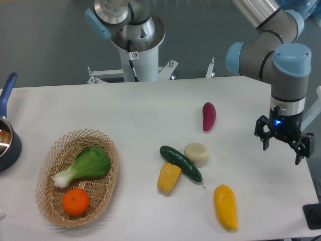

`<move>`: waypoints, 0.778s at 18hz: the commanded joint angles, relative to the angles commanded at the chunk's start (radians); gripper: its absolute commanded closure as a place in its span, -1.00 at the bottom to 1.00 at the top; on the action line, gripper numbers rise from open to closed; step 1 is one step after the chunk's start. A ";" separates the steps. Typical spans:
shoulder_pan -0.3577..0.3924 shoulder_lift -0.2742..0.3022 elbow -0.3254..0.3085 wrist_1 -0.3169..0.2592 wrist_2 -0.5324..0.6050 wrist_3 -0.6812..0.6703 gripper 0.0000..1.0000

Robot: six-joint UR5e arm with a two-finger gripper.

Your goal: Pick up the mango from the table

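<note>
The mango [225, 206] is a smooth, glossy yellow-orange oval lying on the white table [130, 110] near its front edge, right of centre. My gripper [283, 148] hangs above the table's right side, up and to the right of the mango and well apart from it. Its two dark fingers point down, spread apart, with nothing between them.
A bumpy yellow corn cob [168, 176], a dark green cucumber [181, 163] and a pale round piece [196, 151] lie left of the mango. A purple sweet potato [208, 116] sits further back. A wicker basket [52, 198] at front left holds a leafy green and an orange. A dark pot [6, 138] stands at the left edge.
</note>
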 joint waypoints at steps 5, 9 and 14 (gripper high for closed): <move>0.000 -0.002 -0.001 0.003 0.000 0.000 -1.00; 0.000 -0.005 -0.002 0.003 0.003 -0.061 -1.00; -0.057 -0.049 0.027 0.005 0.083 -0.391 -1.00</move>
